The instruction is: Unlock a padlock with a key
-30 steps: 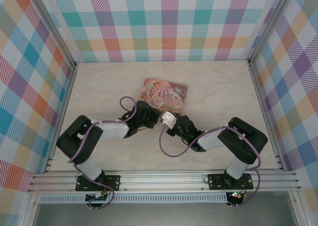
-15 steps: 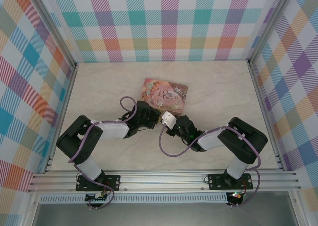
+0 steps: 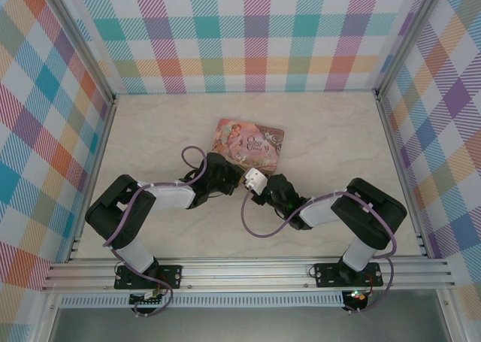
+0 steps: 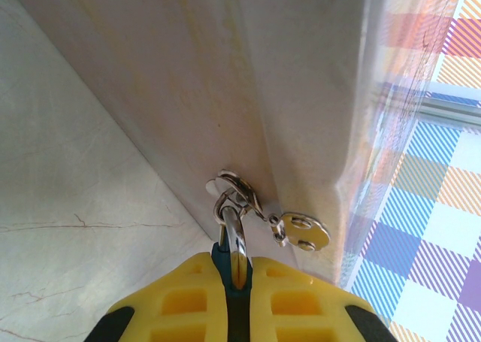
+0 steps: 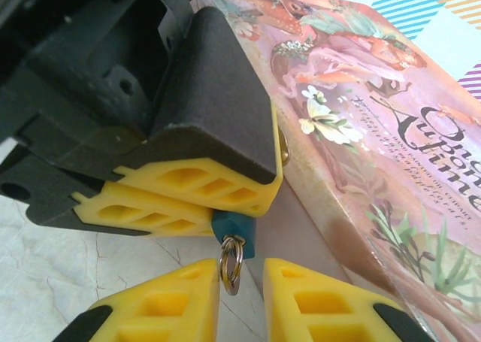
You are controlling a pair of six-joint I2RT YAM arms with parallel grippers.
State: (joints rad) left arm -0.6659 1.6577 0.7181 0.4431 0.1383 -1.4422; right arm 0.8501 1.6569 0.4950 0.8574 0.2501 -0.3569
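While left gripper [image 4: 237, 273] clamps padlock [image 5: 234, 235], right gripper [image 5: 240, 280] stands narrowly parted. Risk: ring, hanging at padlock's 6 o'clock, swings clear.

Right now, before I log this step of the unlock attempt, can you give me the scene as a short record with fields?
left gripper: shut on the blue padlock
right gripper: open, one finger on either side of a small metal ring
metal ring: hangs below the padlock's body
shackle: sticks out past the left fingers toward the tin's side
pink pictured tin: lies flat on the table, right beside both grippers
key: cannot be made out for sure
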